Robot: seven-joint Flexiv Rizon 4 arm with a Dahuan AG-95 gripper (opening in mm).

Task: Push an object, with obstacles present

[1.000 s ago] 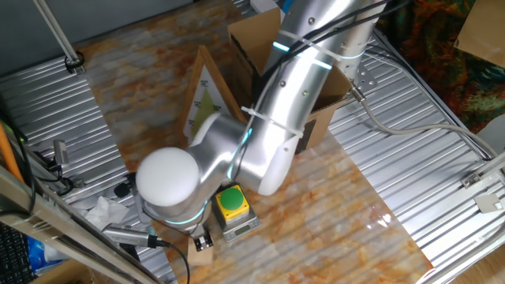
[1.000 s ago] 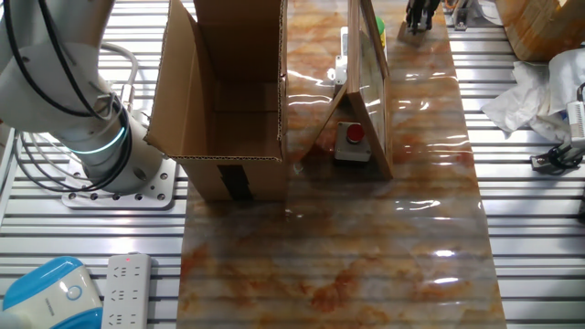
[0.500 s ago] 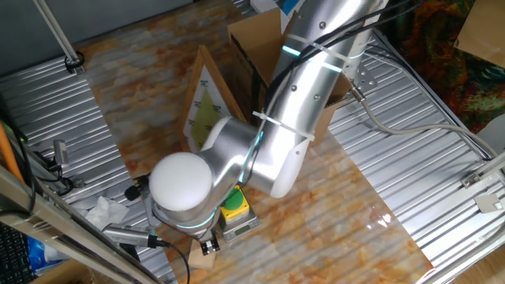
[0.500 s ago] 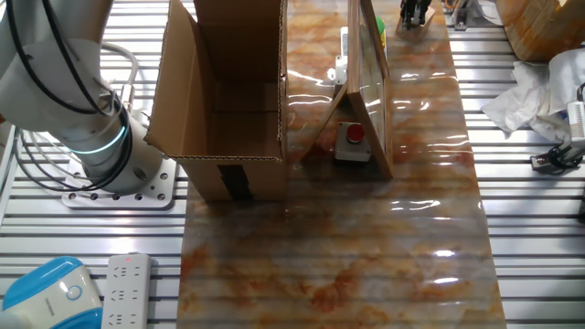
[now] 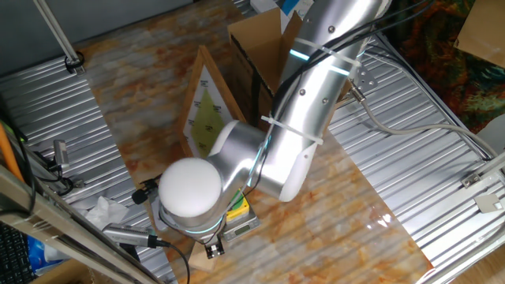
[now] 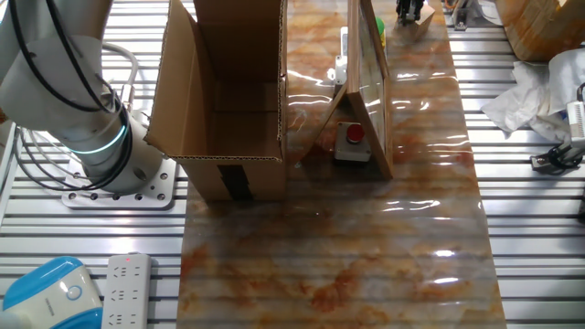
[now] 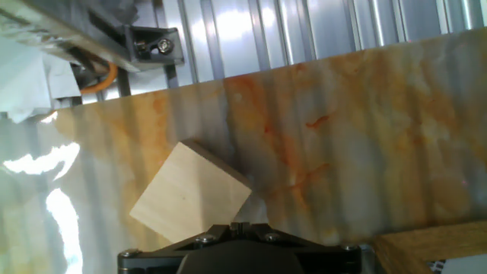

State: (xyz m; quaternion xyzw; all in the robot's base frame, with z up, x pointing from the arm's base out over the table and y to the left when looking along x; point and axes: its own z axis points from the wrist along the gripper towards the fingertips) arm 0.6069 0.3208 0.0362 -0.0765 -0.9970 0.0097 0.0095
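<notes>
At the table edge, gripper [image 5: 211, 249] is sitting against wooden cube [image 7: 190, 196], jaw state unclear; cardboard box [image 6: 228, 100] is showing nothing inside.

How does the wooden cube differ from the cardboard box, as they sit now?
Size: the wooden cube is far smaller than the cardboard box.
Colour: the cube is pale tan and unmarked; the box is darker brown with black tape.
Form: the cube is a closed block lying turned against the table edge; the box stands open-topped with its flaps up.
Both rest on the marbled tabletop.
</notes>
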